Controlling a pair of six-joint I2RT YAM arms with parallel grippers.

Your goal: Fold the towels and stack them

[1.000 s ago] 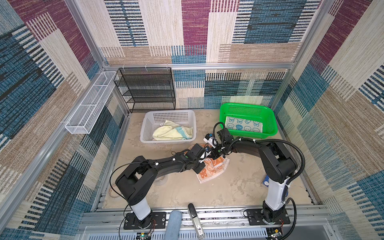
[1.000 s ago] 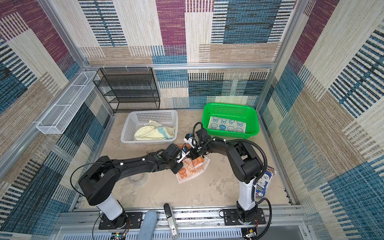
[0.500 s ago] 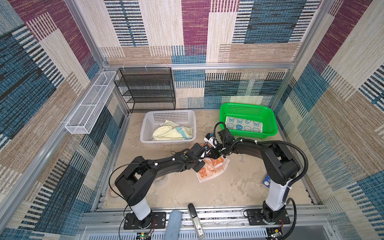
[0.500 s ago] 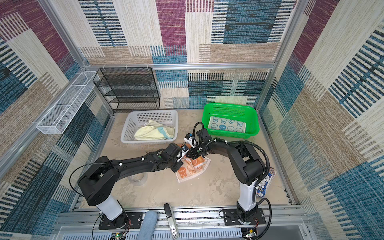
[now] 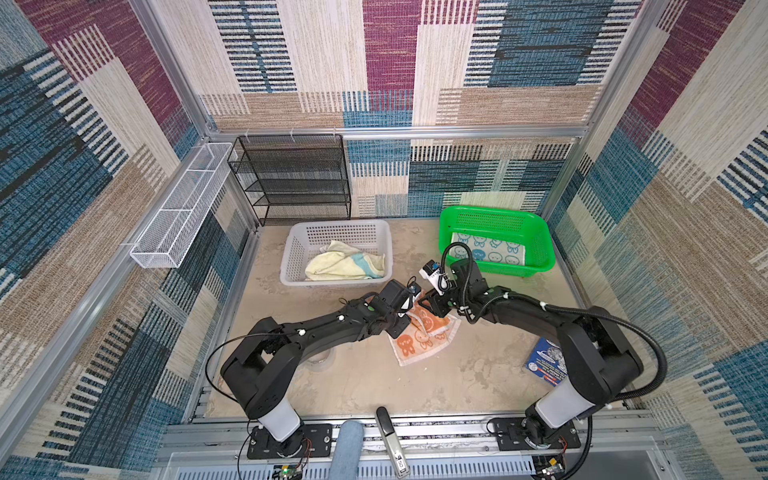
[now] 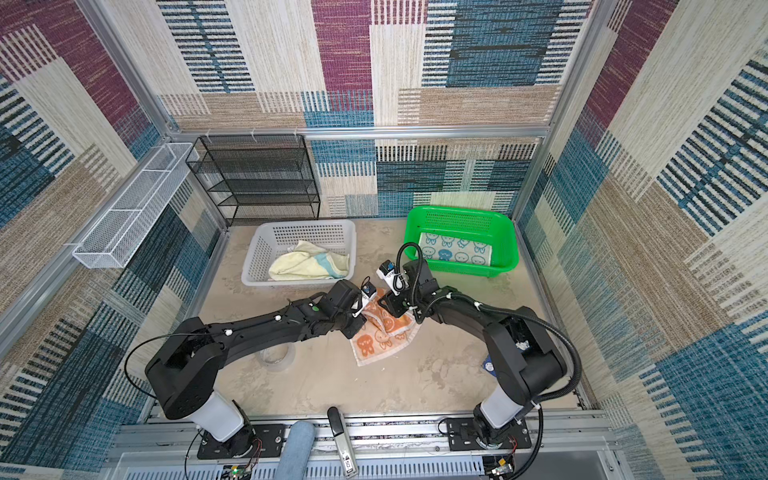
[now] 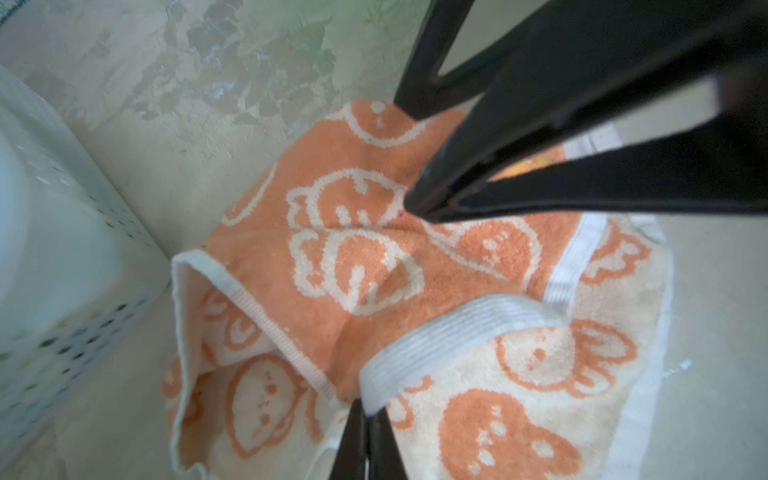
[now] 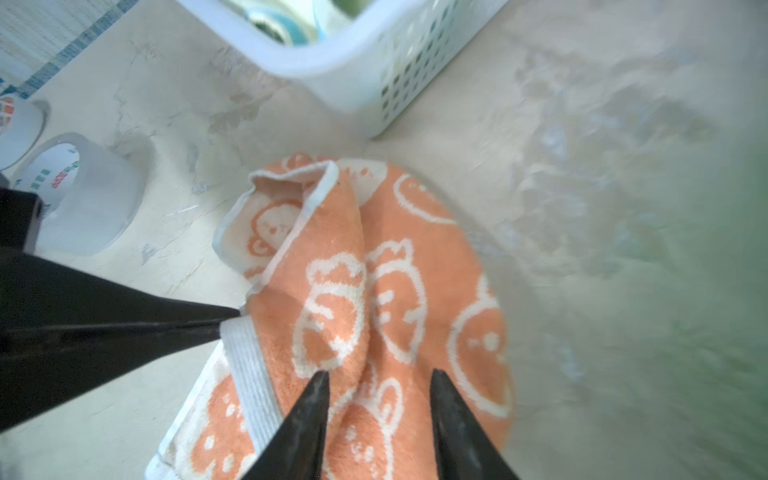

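Evidently the fold of the orange towel is the step in hand: it lies half-doubled on the table, just in front of the white basket. The left hand is pressed together on the towel's white hem. The right hand stands spread above the crease, gripping nothing. Next, I judge, the left hand must carry that hem across to square the fold. The towel then wants stacking on the blue-bunny towel in the green basket.
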